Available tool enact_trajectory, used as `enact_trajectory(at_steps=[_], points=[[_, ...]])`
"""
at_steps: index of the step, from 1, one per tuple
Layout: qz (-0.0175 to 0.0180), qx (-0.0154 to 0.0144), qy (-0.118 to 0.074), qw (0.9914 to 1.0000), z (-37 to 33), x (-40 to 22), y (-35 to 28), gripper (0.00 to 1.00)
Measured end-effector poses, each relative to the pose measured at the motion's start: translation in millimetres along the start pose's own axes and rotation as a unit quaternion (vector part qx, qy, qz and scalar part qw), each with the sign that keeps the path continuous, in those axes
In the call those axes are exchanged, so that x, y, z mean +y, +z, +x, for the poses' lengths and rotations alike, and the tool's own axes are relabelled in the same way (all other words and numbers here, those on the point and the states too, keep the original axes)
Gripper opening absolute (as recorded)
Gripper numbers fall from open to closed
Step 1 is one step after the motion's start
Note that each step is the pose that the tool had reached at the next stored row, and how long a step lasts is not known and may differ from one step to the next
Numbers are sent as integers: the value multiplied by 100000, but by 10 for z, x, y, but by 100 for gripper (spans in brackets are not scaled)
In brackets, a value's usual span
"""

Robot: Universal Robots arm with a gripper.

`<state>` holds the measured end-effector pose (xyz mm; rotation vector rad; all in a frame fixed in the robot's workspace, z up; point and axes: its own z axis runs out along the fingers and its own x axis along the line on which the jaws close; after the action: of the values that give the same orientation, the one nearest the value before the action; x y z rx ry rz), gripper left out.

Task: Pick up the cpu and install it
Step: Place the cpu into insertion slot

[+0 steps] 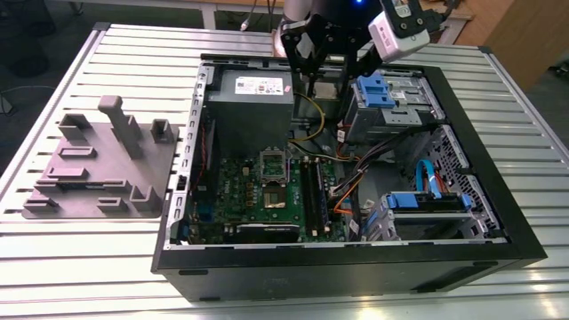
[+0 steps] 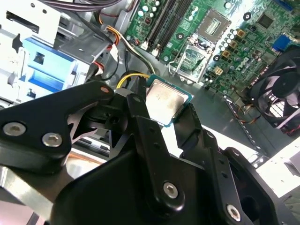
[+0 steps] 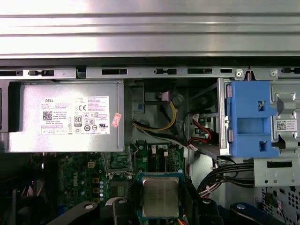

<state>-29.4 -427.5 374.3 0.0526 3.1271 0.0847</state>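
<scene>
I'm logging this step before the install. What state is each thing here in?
cpu: clamped between the jaws, held clear of the board.
jaws: shut on the cpu.
socket: cover raised, no chip inside.
computer case: lying on its side, panel off.
memory sticks: seated in their slots.

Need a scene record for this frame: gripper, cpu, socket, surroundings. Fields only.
held item: small flat square silver-topped cpu, clamped at opposite edges, held over the case, clear of the board
gripper: black two-finger gripper, shut on the cpu
socket: metal-framed square socket on the green motherboard, apart from the cpu
case: open black computer case lying on the ribbed metal table
nearby: grey power supply box; blue plastic drive bracket
task state: cpu picked up, not yet installed
</scene>
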Motion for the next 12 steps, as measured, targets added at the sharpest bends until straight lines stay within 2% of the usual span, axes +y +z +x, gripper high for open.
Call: enact_trajectory(at_steps=[6,12], points=[[-10,-3,5,100000,2,-40,4,47],[-3,-3,0,100000,95,-44,5,47]])
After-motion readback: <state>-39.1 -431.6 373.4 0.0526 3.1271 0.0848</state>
